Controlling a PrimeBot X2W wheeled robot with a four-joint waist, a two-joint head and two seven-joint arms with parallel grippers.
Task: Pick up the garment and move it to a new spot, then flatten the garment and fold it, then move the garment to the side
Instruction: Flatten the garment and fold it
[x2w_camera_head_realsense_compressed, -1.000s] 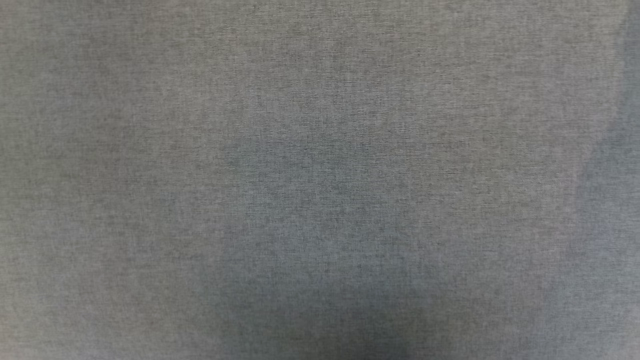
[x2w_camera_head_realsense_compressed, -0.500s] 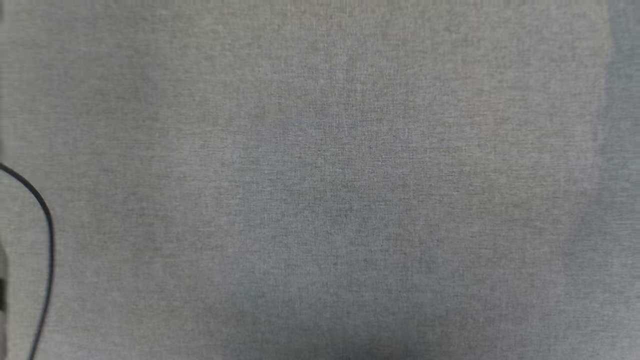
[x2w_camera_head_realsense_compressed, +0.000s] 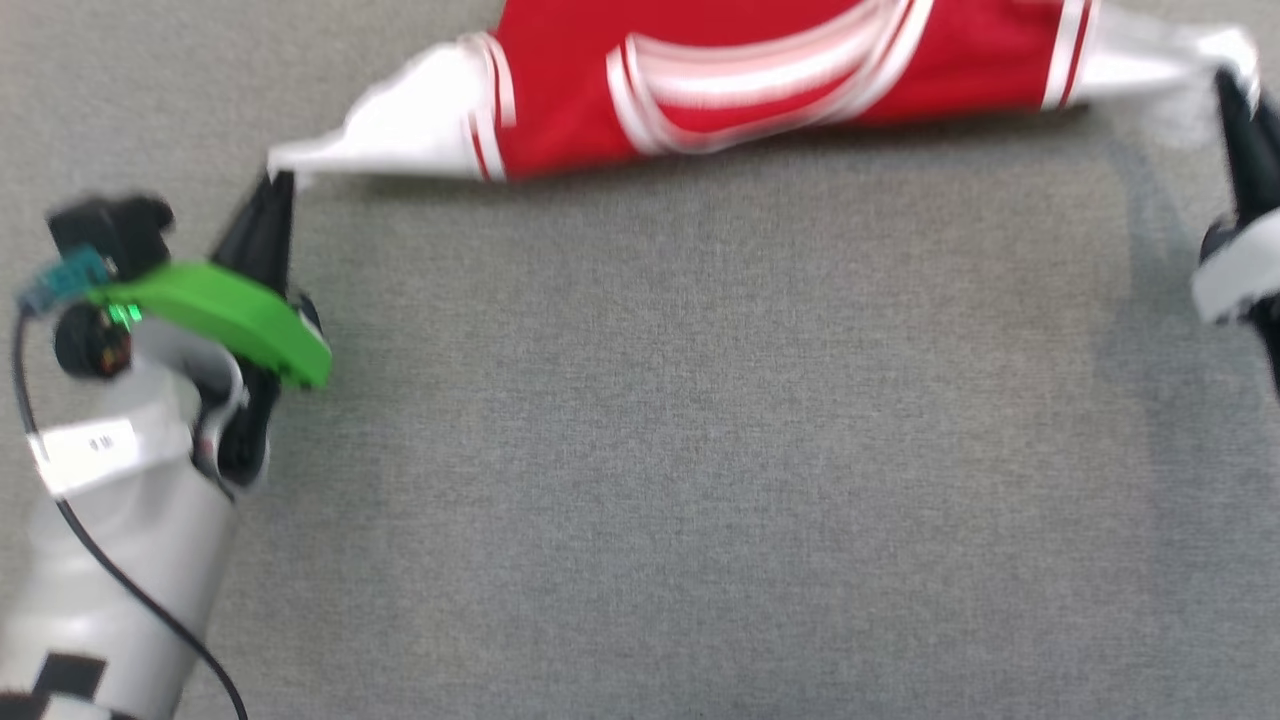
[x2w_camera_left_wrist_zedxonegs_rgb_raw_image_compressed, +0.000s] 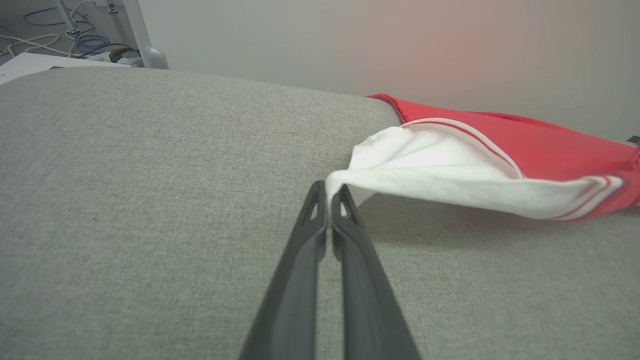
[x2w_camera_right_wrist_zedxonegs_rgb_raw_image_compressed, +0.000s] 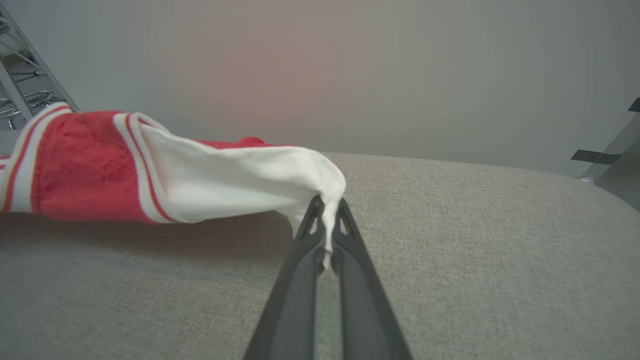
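Grippers, left (x2w_camera_head_realsense_compressed: 278, 190) and right (x2w_camera_head_realsense_compressed: 1228, 92), each clenched on a white sleeve, stretching the garment (x2w_camera_head_realsense_compressed: 760, 80) taut for flattening

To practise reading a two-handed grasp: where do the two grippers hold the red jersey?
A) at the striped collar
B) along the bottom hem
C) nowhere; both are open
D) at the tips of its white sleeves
D: the left gripper is shut on the tip of one white sleeve and the right gripper on the other, with the red jersey stretched between them.
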